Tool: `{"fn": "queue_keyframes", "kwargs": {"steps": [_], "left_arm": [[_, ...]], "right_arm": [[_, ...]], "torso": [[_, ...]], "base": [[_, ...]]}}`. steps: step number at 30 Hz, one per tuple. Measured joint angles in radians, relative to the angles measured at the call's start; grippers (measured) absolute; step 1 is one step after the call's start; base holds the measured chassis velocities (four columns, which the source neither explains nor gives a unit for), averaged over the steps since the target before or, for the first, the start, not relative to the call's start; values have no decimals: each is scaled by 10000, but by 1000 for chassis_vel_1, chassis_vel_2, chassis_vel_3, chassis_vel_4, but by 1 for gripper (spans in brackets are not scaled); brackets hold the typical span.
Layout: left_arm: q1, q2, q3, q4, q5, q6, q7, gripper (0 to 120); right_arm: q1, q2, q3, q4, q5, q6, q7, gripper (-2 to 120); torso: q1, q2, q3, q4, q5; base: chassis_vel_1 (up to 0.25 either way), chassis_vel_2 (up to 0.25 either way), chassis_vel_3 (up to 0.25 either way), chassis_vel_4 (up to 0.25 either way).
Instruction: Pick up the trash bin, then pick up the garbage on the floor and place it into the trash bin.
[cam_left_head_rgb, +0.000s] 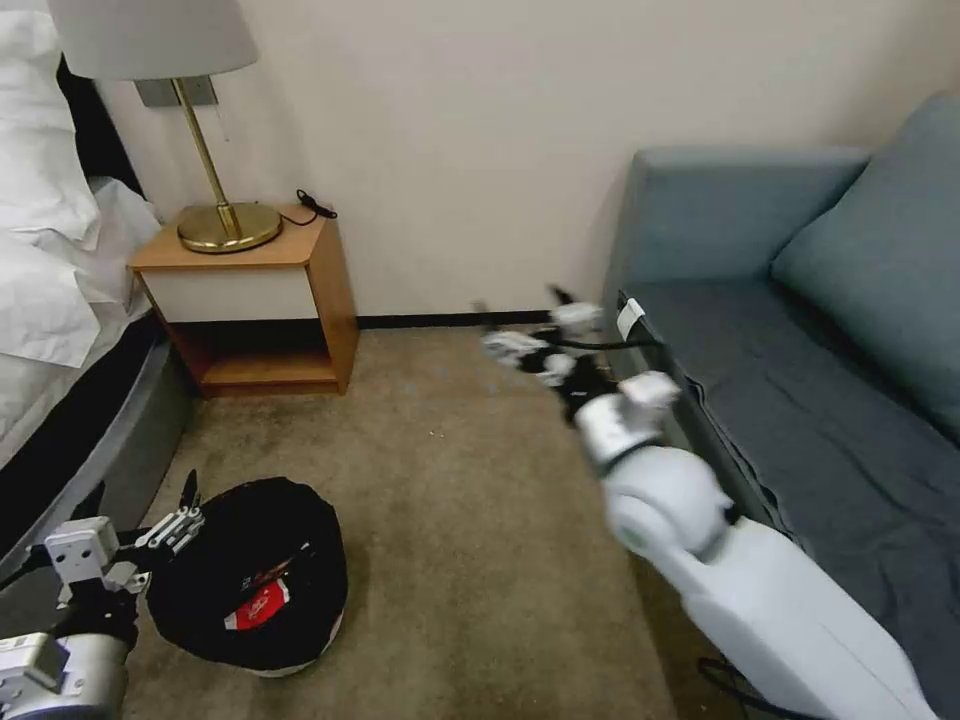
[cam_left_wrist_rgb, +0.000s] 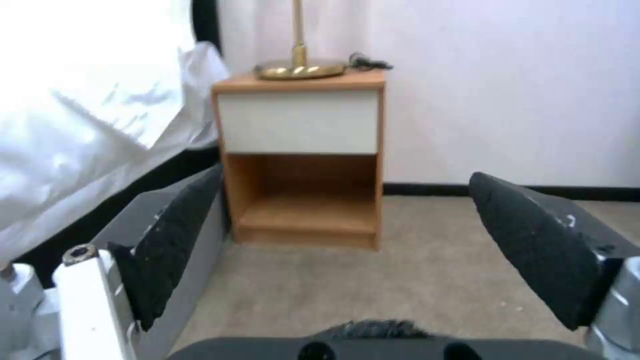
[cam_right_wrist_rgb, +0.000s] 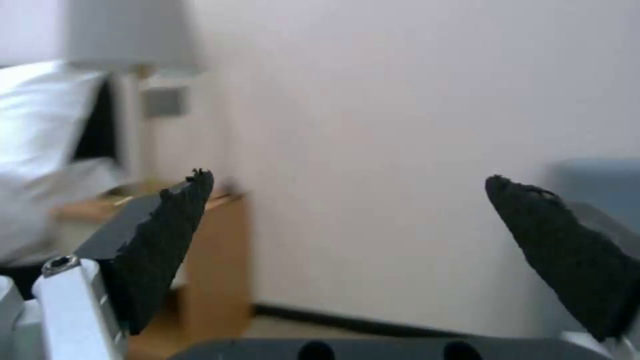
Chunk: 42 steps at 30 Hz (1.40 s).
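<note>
The trash bin (cam_left_head_rgb: 255, 580) is being found on the carpet (cam_left_head_rgb: 480, 520) at the robot's left, beside the bed (cam_left_head_rgb: 60, 400). The left gripper (cam_left_head_rgb: 188, 510) is being held in the air by the bin's left side, well above the black liner; it is not touching the bin. Its jaws are being kept spread wide, as the left wrist view is showing. The right gripper (cam_left_head_rgb: 530, 330) is being held raised and well apart, by the sofa (cam_left_head_rgb: 800, 380), jaws likewise spread. The left arm is judged the nearer. The bin is being seen as round, white-based, bag folded over its rim, with a red snack packet (cam_left_head_rgb: 262, 607) lying inside.
</note>
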Motion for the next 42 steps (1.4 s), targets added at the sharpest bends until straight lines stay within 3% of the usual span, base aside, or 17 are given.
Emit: {"fn": "queue_keyframes", "kwargs": {"steps": [2, 6, 10, 15, 20, 27, 42], "left_arm": [[-27, 49, 57, 25, 48, -141, 49, 100], [6, 244, 268, 102, 149, -483, 141, 100], [-30, 327, 441, 167, 232, -573, 122, 100], [-157, 446, 788, 222, 511, -483, -436, 100], [-313, 604, 1127, 215, 671, -322, -956, 100], [-596, 862, 1659, 528, 465, -974, -706, 100], [-624, 791, 1877, 390, 595, -946, -933, 100]], "right_arm": [[-681, 284, 600, 363, -512, -27, 44, 100], [-3077, 1536, 1903, 1310, -2267, -77, 143, 100], [-4050, 2283, 2326, 1576, -3121, 63, 136, 100], [-4833, 3179, 2539, 1914, -3622, 89, -36, 100], [-5397, 3400, 2565, 2108, -3892, 244, -164, 100], [-5903, 3540, 2542, 2230, -4000, 432, -306, 100], [-6149, 3605, 2337, 2129, -4009, 598, -317, 100]], "torso": [[0, -1, 0, -1, 0], [-1, -1, 0, -1, -2], [-1, -1, 0, -2, -2], [-1, 0, 1, 3, -4], [-1, 0, 0, 3, -3], [-1, 0, 1, 1, -4], [0, -1, 1, 1, -2]], "base": [[0, 0, 0, 0], [0, 0, 0, 0], [0, 0, 0, 0], [0, 0, 0, 0], [0, 0, 0, 0], [0, 0, 0, 0], [0, 0, 0, 0]]}}
